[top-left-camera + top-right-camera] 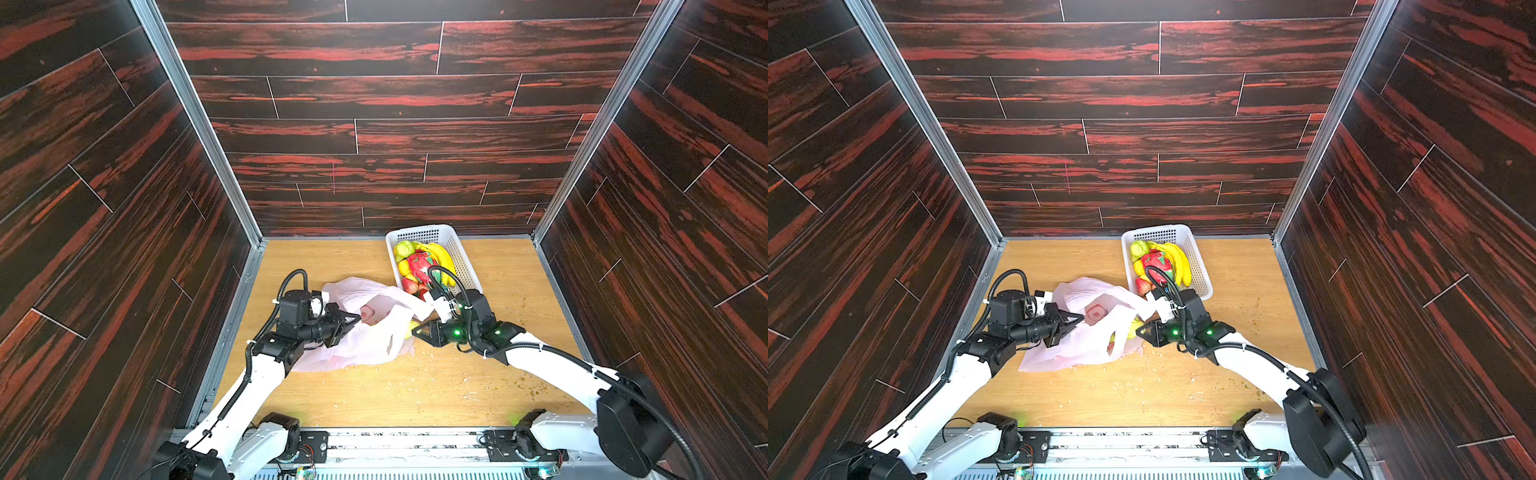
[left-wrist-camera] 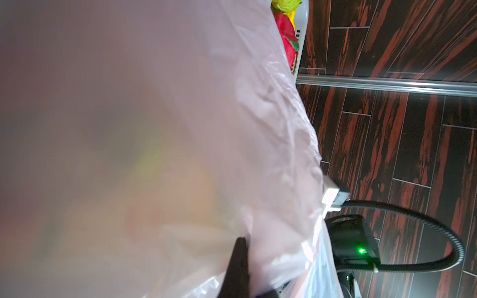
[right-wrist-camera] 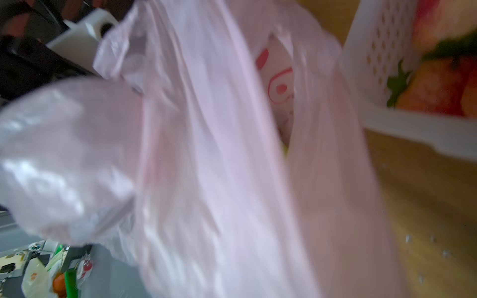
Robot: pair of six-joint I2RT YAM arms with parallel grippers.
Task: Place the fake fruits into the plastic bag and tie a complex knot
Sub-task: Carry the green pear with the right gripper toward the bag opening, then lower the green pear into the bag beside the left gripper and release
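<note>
The pale-pink plastic bag (image 1: 374,340) (image 1: 1084,345) lies crumpled mid-table, its mouth toward the right. My left gripper (image 1: 355,319) (image 1: 1079,319) is shut on the bag's upper film; the left wrist view shows a black finger (image 2: 240,268) pinching it. My right gripper (image 1: 417,331) (image 1: 1140,329) sits at the bag's mouth, closed on a yellow fruit (image 1: 1133,325). In the right wrist view the bag (image 3: 219,154) covers the jaws. More fake fruits fill the white basket (image 1: 453,245): dragon fruit (image 1: 419,264), bananas (image 1: 442,255), a green fruit (image 1: 403,249), strawberries (image 1: 409,286).
The basket (image 1: 1187,237) stands at the back of the table, just behind my right wrist. Dark wood-pattern walls close in three sides. Crumbs (image 1: 465,395) litter the wooden tabletop near the front. A metal rail (image 1: 399,449) runs along the front edge.
</note>
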